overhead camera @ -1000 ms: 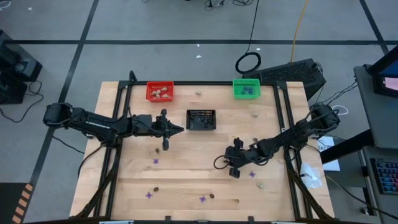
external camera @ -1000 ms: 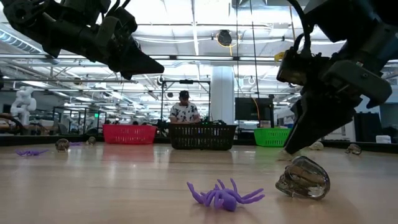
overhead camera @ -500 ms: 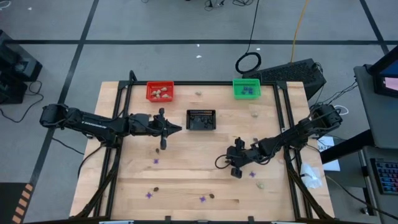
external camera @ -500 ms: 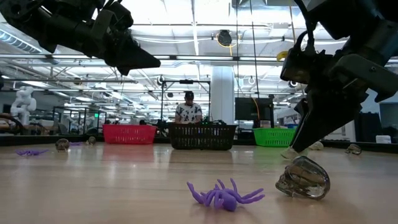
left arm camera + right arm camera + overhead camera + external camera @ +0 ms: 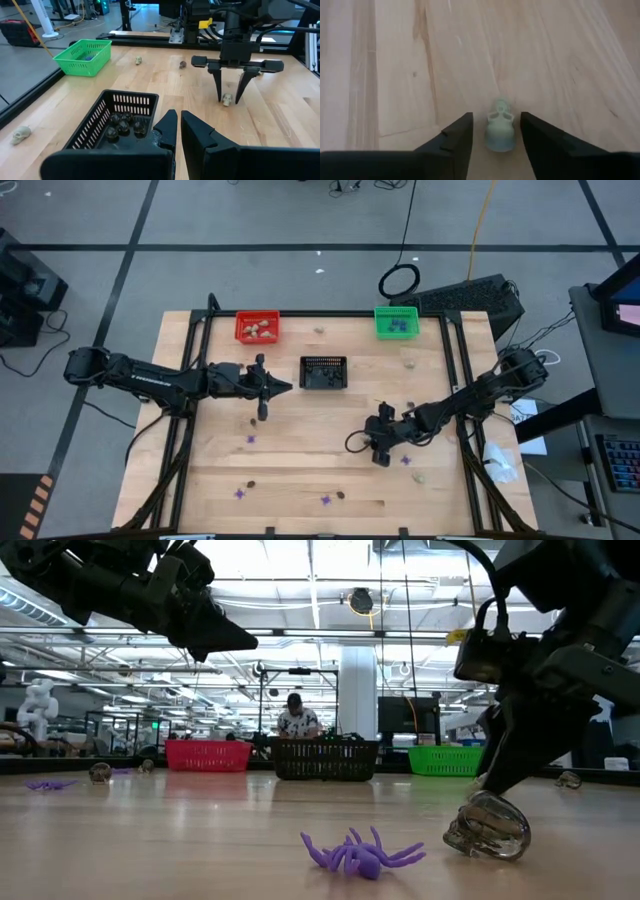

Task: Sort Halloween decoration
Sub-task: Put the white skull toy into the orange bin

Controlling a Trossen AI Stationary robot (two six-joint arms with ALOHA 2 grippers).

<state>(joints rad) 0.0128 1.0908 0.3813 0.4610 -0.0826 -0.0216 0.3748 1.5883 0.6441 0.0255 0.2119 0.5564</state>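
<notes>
R gripper part open astride small pale beige plastic skull on wood table; L gripper nearly closed, empty, beside black mesh basket.

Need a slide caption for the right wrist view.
Right claw open, straddling a pale skull trinket on the wooden table.

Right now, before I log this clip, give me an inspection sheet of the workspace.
Surface: wooden table, bare wood between items.
Job's things: pale skull lies on the wood between the right fingers; purple spider and dark skull near the low camera; more scattered.
Clutter: white plastic bag at the table's right edge.
Baskets: red basket, black basket, green basket, each holding trinkets.
Grippers: right gripper open, straddling the skull; left gripper shut, left of the black basket.
Cables: black loop on the floor.
Surroundings: a person beyond the table.
</notes>
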